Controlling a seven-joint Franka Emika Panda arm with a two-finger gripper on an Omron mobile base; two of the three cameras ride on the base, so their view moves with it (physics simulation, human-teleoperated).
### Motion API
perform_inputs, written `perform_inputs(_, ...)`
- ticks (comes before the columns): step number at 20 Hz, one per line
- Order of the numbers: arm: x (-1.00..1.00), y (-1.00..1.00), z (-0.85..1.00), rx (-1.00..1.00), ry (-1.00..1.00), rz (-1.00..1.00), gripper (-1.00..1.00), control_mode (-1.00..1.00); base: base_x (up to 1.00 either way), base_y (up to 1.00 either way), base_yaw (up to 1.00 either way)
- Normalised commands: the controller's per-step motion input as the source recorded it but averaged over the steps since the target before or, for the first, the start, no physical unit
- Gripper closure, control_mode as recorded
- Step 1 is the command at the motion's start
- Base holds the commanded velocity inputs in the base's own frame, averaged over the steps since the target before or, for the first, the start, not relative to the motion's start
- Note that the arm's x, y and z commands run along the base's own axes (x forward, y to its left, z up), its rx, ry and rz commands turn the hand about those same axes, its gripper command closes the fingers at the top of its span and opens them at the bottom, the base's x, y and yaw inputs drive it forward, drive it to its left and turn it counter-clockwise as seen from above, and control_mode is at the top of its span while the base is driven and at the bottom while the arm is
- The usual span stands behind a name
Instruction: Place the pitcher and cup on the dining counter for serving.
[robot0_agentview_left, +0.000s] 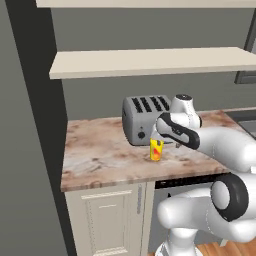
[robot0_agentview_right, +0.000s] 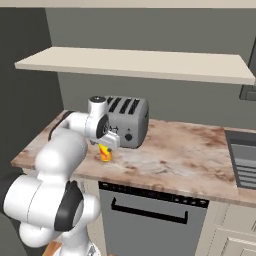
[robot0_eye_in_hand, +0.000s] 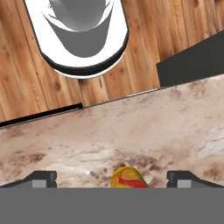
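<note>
One cup, one toaster, two shelves.

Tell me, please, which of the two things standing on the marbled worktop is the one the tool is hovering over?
The small yellow cup with red-orange markings, standing just in front of the grey toaster. The open tool straddles its rim from above, whereas the toaster sits behind, against the wall.

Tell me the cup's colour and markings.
Yellow cup with red-orange markings, clearest in the left base view.
</note>
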Motion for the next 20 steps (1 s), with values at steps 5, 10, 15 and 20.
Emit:
perform_inputs(5,0.17,-0.04,-0.01,0.00,0.00,0.00,-1.00,-1.00,0.00,0.00,0.00)
perform_inputs(10,0.17,-0.06,0.01,0.00,0.00,0.00,-1.00,-1.00,0.00,0.00,0.00)
perform_inputs(15,0.19,-0.20,0.00,0.00,0.00,0.00,-1.00,-1.00,0.00,0.00,0.00)
perform_inputs(20,0.19,-0.11,0.00,0.00,0.00,0.00,-1.00,-1.00,0.00,0.00,0.00)
